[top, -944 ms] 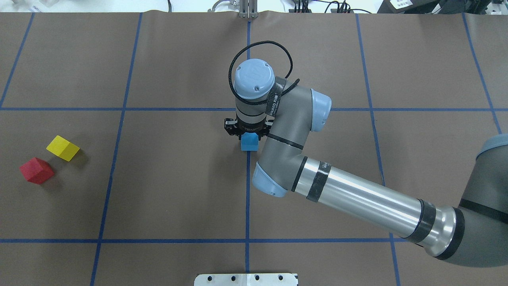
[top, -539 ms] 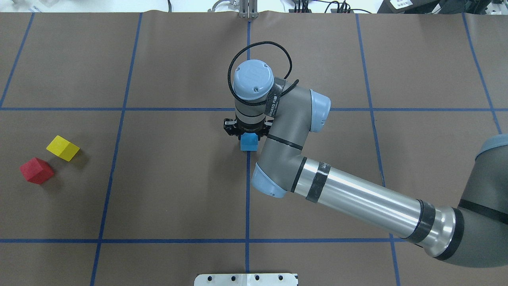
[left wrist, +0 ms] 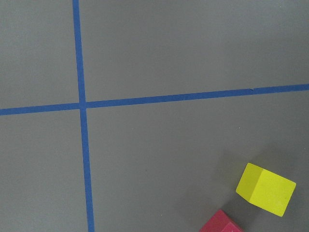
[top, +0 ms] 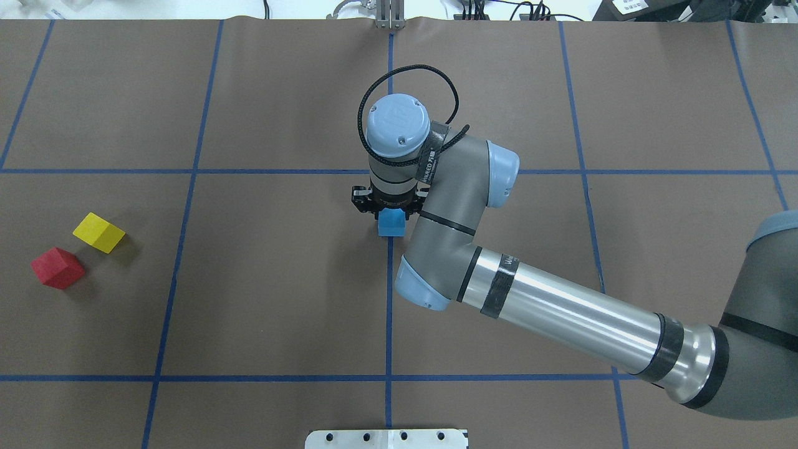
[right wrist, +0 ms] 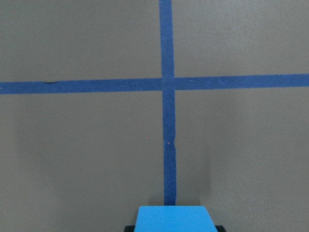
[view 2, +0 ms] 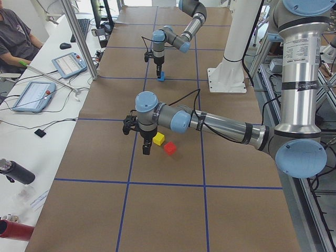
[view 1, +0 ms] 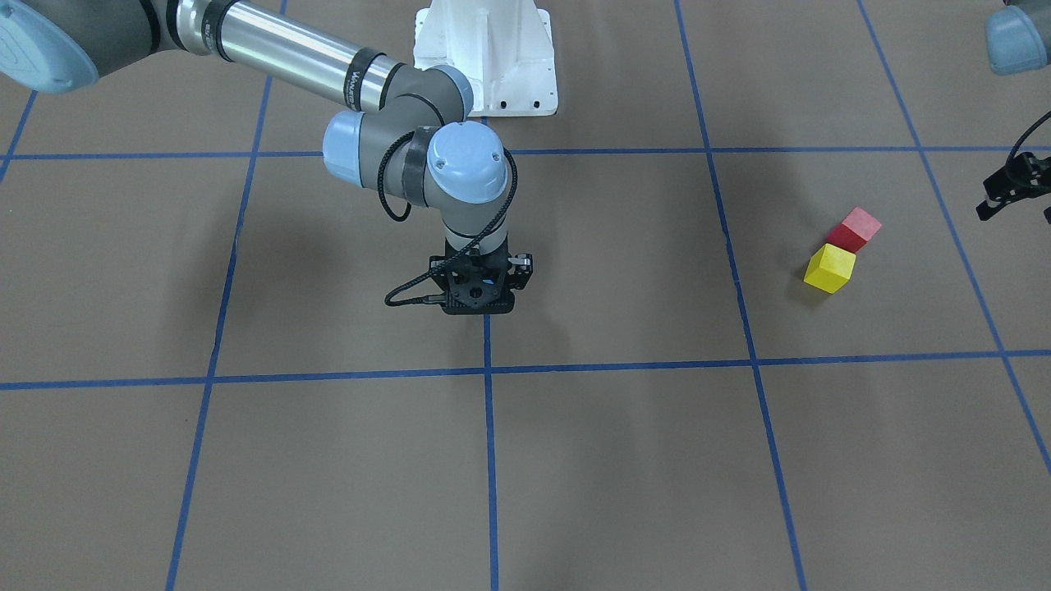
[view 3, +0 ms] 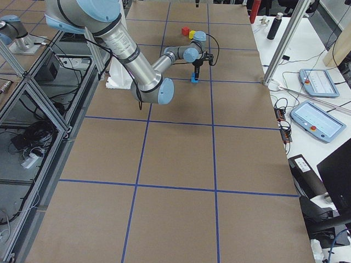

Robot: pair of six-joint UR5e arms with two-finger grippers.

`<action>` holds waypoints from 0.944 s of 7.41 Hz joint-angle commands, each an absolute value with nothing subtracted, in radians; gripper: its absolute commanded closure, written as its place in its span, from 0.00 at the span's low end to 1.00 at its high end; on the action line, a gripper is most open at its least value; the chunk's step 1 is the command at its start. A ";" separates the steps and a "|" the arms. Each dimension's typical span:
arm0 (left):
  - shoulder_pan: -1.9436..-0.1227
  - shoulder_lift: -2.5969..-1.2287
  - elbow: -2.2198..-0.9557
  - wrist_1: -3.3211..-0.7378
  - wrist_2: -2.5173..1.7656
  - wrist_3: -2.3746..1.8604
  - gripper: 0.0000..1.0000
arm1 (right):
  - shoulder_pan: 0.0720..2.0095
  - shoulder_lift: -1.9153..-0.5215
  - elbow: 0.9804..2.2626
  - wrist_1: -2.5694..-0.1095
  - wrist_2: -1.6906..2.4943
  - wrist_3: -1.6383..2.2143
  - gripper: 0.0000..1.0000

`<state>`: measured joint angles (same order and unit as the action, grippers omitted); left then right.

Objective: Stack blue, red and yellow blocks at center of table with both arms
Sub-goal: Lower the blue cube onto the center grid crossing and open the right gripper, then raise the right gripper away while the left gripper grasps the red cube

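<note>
My right gripper [top: 389,212] is opening around the light blue block [top: 391,224], low over the middle tape line at the center of table [top: 389,274]. In the right wrist view the blue block [right wrist: 174,218] fills the bottom edge between the fingers. From the front, the right gripper [view 1: 480,291] hides that block. The yellow block [top: 98,232] and the red block [top: 57,267] lie side by side on the table at the far left. My left gripper [view 1: 1018,212] hangs open beside them, holding nothing. The left wrist view catches the yellow block [left wrist: 265,188] and a corner of the red block [left wrist: 222,224].
The white pedestal [top: 386,438] stands at the near table edge on the middle line. Blue tape lines [top: 187,171] grid the brown surface. A person [view 2: 16,37] sits at a side bench with tablets [view 2: 32,95] beyond the far table edge.
The right wrist with the blue block has shifted only a hair. The yellow and red blocks have not moved.
</note>
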<state>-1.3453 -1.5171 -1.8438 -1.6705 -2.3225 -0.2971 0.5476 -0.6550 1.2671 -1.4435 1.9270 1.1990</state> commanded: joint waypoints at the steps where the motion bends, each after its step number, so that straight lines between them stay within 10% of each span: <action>1: -1.344 -1.517 -1.844 -1.672 -2.322 -0.322 0.01 | 0.548 -0.655 1.267 -1.442 1.927 1.195 0.01; 7: -1.083 -1.378 -1.842 -2.018 -2.280 -0.336 0.08 | 0.601 -0.756 1.447 -1.448 1.957 1.192 0.00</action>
